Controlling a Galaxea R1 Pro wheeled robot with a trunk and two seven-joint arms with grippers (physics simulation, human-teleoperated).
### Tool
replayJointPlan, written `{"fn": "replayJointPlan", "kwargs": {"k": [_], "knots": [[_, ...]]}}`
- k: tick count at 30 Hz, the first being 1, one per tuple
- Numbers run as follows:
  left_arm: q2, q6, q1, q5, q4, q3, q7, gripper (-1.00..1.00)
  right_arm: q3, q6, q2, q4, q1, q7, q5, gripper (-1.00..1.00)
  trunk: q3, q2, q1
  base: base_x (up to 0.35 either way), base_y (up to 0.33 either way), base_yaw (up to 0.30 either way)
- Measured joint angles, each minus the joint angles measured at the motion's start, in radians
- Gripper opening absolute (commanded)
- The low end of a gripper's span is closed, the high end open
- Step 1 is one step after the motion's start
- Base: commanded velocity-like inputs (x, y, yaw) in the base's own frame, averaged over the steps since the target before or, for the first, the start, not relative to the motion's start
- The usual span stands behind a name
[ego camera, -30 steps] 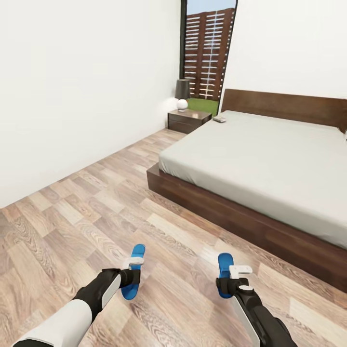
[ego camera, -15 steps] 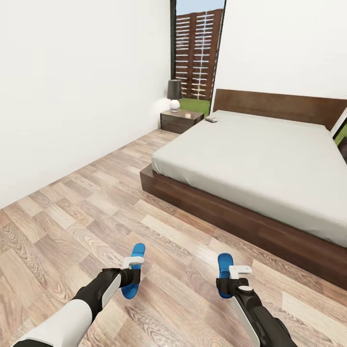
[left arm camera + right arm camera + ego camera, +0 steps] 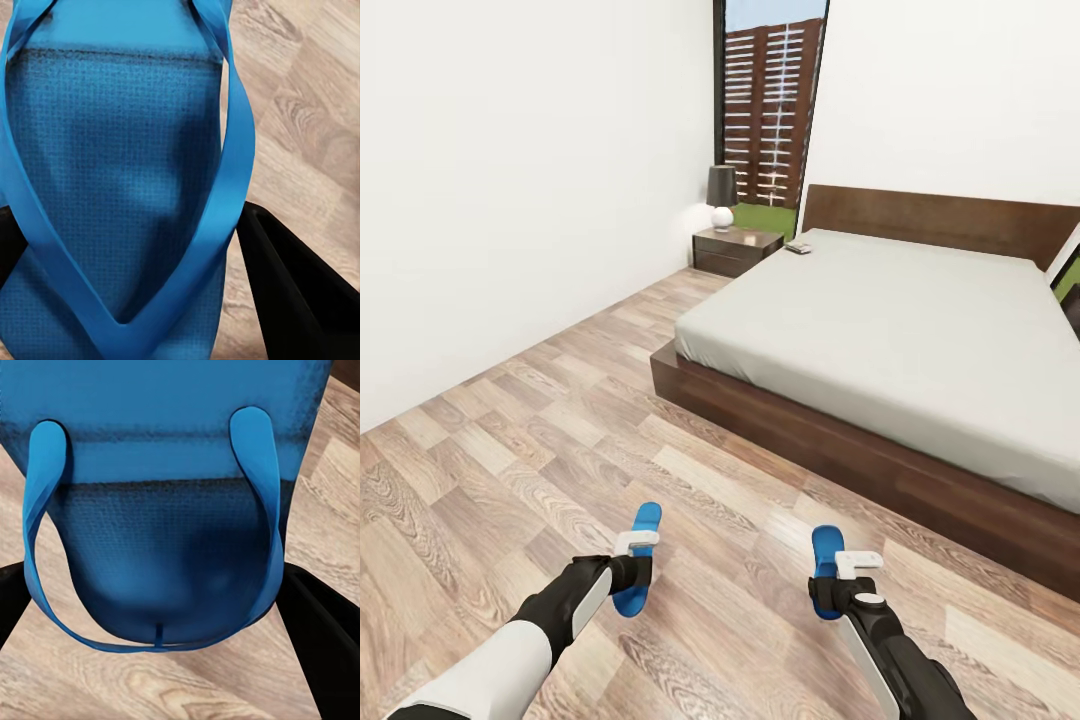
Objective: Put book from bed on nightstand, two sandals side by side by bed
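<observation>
A small book [image 3: 798, 248] lies on the bed [image 3: 880, 330] near the headboard.

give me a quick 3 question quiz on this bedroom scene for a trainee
1. True or false: each gripper holds a blue sandal.
2. Where does the book lie? A) on the floor B) on the bed near the headboard C) on the nightstand
3. What stands on the nightstand?

Key
1. True. The left gripper holds one sandal and the right gripper holds the other sandal, both above the floor.
2. B. The book rests on the bed, at the corner beside the nightstand.
3. A lamp with a dark shade and a white base.
</observation>
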Motion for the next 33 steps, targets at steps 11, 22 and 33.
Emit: {"fn": "replayJointPlan", "kwargs": {"k": [11, 22, 33], "knots": [[-0.001, 0.005, 0.0, 0.001, -0.01, 0.0, 0.001, -1.0, 0.0, 0.0, 0.0, 0.0, 0.0, 0.0, 0.0, -1.0, 0.019, 0.042, -0.023, 0.0, 0.0, 0.0], [-0.002, 0.011, 0.0, 0.001, -0.013, 0.0, 0.002, -1.0, 0.0, 0.0, 0.0, 0.0, 0.0, 0.0, 0.0, -1.0, 0.053, 0.119, -0.065, 0.0, 0.0, 0.0], [-0.002, 0.013, 0.0, 0.0, -0.013, 0.0, 0.002, -1.0, -0.003, 0.0, 0.0, 0.001, 0.0, 0.0, 0.0, -1.0, 0.088, 0.196, -0.107, 0.0, 0.0, 0.0]]}}
